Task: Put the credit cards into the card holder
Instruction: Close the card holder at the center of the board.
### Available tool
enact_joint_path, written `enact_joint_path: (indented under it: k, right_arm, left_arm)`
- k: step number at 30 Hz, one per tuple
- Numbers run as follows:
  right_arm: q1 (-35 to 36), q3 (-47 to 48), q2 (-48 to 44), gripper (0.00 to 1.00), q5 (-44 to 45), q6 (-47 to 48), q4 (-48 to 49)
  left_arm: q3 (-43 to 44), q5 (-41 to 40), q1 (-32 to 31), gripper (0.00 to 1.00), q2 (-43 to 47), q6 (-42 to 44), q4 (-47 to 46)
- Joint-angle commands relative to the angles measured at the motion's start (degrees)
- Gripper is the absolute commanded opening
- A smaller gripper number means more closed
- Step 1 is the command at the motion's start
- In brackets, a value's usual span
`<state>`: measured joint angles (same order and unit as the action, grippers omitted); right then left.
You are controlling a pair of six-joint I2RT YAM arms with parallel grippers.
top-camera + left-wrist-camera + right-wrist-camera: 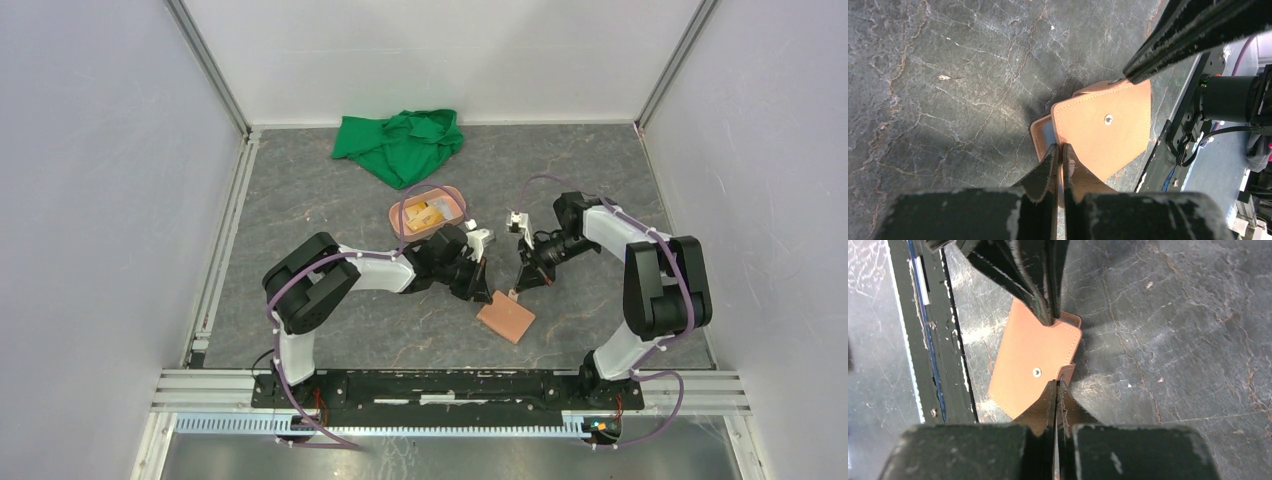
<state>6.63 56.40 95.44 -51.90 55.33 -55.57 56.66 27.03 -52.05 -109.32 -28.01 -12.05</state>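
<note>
- Wallet (507, 321) lies flat on the desk (320, 200), centre-front, between the two arm tips and just ahead of the base rail.
- Wallet is tan. Its flap is closed over the body, and the snap stud (1108, 119) faces up.
- Left pincer (482, 295) reaches in from the left with its tip down at the wallet's left corner.
- In the left wrist view the left pincer (1058, 148) is narrow, with only a slit between the fingers. The tips pinch at the wallet (1108, 135) edge.
- A light-blue card (1044, 134) shows as a thin strip under the flap at that same edge, inside the wallet. Cannot tell whether the fingers catch the card too.
- Right pincer (514, 291) comes in from the right with its tip down at the wallet's far corner.
- In the right wrist view the right pincer (1056, 386) is fully closed with the fingers pressed together. The tips pinch the wallet's small tab (1067, 372). It holds the wallet by that tab.
- The two pincers sit at adjacent edges of the wallet, close together but not touching each other.
- Pink tray (463, 207) sits behind the left arm, apart from the wallet. It holds yellowish contents too small to identify.
- Green cloth (400, 145) is crumpled at the back of the desk, well apart from the rest.
</note>
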Motion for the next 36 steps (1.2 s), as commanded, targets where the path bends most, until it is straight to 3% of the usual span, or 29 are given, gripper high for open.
enact_joint_path:
  k: [1, 13, 36]
  right_arm:
    - [2.15, -1.64, -3.27, 0.00, 1.10, 5.08, -2.65]
    - [6.50, -8.34, -7.01, 0.00, 3.47, 5.06, 0.27]
    - [10.43, -8.68, -6.46, 0.00, 3.30, 3.13, 2.00]
  left_arm:
    - [0.91, -2.48, -0.45, 0.03, -0.06, 0.59, 1.60]
    - [-0.06, -3.29, -0.51, 0.02, 0.67, -2.86, 0.19]
    - [-0.59, -3.06, -1.12, 0.02, 1.30, -4.85, -1.22]
